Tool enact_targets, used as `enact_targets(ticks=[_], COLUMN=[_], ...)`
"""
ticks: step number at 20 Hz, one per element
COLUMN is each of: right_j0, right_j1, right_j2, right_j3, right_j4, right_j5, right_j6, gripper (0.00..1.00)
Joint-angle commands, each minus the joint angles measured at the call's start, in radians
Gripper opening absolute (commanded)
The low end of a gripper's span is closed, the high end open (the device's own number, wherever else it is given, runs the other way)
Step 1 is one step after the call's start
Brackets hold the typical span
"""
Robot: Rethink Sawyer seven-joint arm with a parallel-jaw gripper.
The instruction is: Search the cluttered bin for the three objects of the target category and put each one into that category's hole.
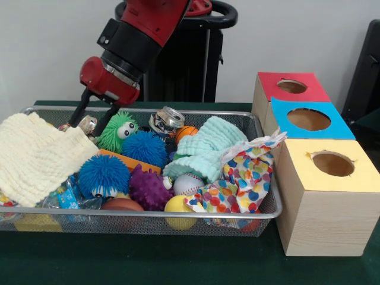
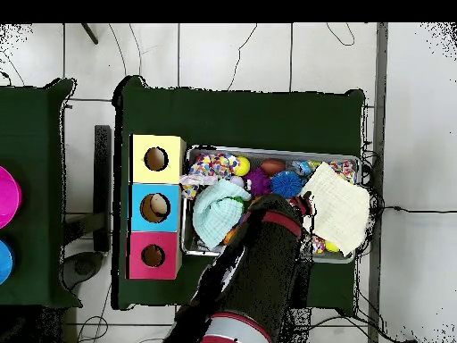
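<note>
The wire-mesh bin [image 1: 148,211] sits on the green table, full of toys and cloths; it also shows in the overhead view [image 2: 268,150]. My gripper [image 1: 89,120] reaches down into the bin's far left corner. Its black fingers [image 1: 78,113] are spread, one on each side of a small silver can [image 1: 88,124], beside a green fuzzy toy [image 1: 119,130]. The hole [image 1: 291,86] in the red-topped box is at the far right, and low left of the bin in the overhead view [image 2: 153,255]. In the overhead view the gripper shows past my arm's end.
A blue-topped box [image 1: 309,133] and a yellow-topped box [image 1: 332,178] stand in a row with the red one. The bin holds blue spiky balls [image 1: 144,148], a purple spiky ball [image 1: 148,187], a crushed can [image 1: 167,120], a baseball [image 1: 188,184], a cream cloth [image 1: 35,157], a mint cloth [image 1: 205,148] and a dotted cloth [image 1: 243,178].
</note>
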Motion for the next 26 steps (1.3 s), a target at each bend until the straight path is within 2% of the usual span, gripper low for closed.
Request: enact_targets(ticks=[1,6,10,18,22,26], right_j0=[0.022,0.012,0.041,0.097,0.14,0.14], right_j1=[0.088,0.119,0.163,0.262,0.324,0.333], right_j2=[0.026,0.048,0.027,-0.036,-0.097,-0.108], right_j3=[-0.066,-0.07,-0.089,-0.124,-0.154,-0.165], right_j4=[0.004,0.043,0.033,0.04,0.034,0.056], right_j5=[0.012,0.019,0.0,-0.029,-0.054,-0.043], right_j6=[0.141,0.117,0.155,0.246,0.311,0.261], gripper=[1.0,1.0,1.0,1.0,1.0,1.0])
